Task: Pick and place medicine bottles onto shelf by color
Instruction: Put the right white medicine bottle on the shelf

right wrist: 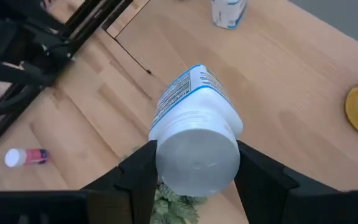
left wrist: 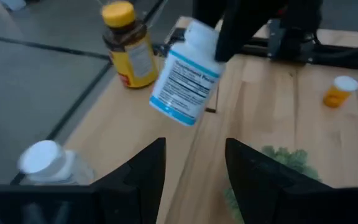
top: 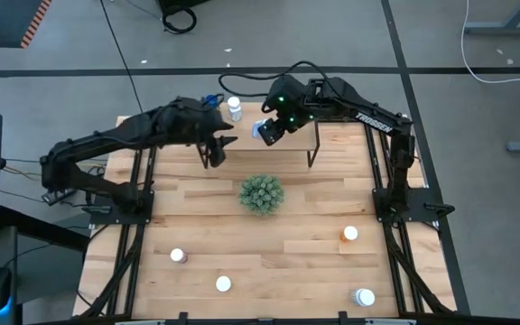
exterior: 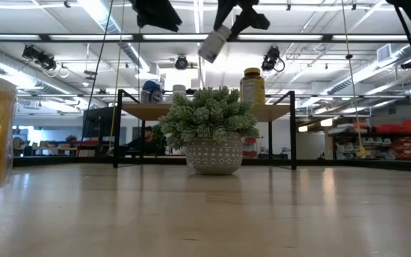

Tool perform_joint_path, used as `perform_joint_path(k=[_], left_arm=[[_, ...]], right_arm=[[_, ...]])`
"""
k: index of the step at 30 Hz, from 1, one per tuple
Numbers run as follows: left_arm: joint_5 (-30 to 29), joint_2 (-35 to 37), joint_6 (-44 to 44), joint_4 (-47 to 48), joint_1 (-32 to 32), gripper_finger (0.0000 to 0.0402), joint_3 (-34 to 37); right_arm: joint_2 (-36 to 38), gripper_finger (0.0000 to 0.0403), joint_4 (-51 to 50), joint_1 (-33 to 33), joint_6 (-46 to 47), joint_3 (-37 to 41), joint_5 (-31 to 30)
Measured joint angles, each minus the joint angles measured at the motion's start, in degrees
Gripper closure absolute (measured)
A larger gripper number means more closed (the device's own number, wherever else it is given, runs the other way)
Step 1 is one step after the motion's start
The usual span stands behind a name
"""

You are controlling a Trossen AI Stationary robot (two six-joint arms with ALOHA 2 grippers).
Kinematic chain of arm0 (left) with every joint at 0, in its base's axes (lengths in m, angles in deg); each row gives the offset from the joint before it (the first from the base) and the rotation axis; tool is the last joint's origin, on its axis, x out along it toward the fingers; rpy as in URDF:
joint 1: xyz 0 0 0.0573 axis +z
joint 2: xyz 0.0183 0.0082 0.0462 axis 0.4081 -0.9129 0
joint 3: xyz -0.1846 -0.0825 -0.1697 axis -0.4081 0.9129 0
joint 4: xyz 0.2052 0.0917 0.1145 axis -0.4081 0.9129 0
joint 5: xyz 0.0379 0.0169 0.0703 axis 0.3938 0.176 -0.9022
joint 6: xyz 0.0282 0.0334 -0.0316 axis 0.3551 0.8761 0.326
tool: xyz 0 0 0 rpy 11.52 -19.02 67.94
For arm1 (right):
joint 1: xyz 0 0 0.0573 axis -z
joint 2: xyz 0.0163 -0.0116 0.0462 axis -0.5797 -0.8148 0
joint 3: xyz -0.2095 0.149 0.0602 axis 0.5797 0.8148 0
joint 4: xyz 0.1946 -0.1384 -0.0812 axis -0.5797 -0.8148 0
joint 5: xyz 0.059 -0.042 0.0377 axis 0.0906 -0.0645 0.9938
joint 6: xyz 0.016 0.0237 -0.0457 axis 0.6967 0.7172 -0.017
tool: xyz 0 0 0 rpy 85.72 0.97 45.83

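My right gripper (top: 278, 122) is shut on a white medicine bottle with a blue-edged label (left wrist: 186, 73), held in the air above the shelf (top: 289, 143) at the table's far edge. In the low view this bottle (exterior: 212, 44) hangs tilted above the shelf board (exterior: 273, 112). On the shelf stand an amber bottle with a yellow cap (exterior: 252, 86), a blue bottle (exterior: 150, 91) and a clear white-capped bottle (top: 234, 108). My left gripper (left wrist: 194, 168) is open, hovering near the shelf's left end (top: 215, 149) and touching nothing. My right gripper pinches the bottle at its white cap end (right wrist: 197, 155), one finger (right wrist: 138, 171) on each side of the cap. The fingers come slanting down from above. The bottle is lifted clear and tilted, its base (right wrist: 194, 78) pointing away from the gripper toward the shelf.
A green spiky plant in a pot (top: 261, 193) stands mid-table in front of the shelf. Loose bottles rest on the near half: a purple one (top: 178, 255), a white one (top: 223, 283), an orange one (top: 350, 234) and a white one (top: 364, 296).
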Motion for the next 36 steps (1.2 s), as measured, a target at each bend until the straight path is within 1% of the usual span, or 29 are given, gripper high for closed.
perform_joint_path(k=[3, 6, 12, 20, 25, 29, 33, 36], left_arm=[[4.79, -2.6, 0.2, -2.17, 0.88, 0.023, -0.02], [5.62, -4.08, 0.35, -2.6, 0.81, 0.023, -0.02], [3.12, -4.42, 0.67, -3.8, 2.33, 0.023, -0.02], [2.94, -4.42, -0.55, -6.55, 6.52, 0.023, -0.02], [2.96, -4.42, -2.8, -10.11, 7.28, 0.023, -0.02], [2.97, -5.0, -1.96, -10.23, 7.26, 0.023, -0.1], [2.96, -5.85, -1.46, -9.71, 7.09, 0.023, -0.09], [2.98, -6.37, -1.4, -9.24, 7.06, 0.023, -0.09]], right_arm=[[0.0, 0.0211, 1.57, -0.27, 1.19, 0.02, -0.05], [0.0, 0.0211, 2.15, -0.7, 1.47, 0.02, 0.5], [0.02, 0.0211, -0.28, -2.66, 2.78, 0.04, 1.41], [0.02, 0.0211, -0.74, -5.74, 2.76, 0.07, 1.99], [0.02, 0.0211, 1.85, -6.78, 2.59, 0.07, 1.98], [0.02, 0.021, 5.41, -6.82, 3.37, 0.07, 1.92], [0.02, 0.021, 5.77, -6.8, 4.08, 0.07, 1.88], [0.02, 0.021, 6.06, -6.8, 2.96, 0.07, 1.85]])
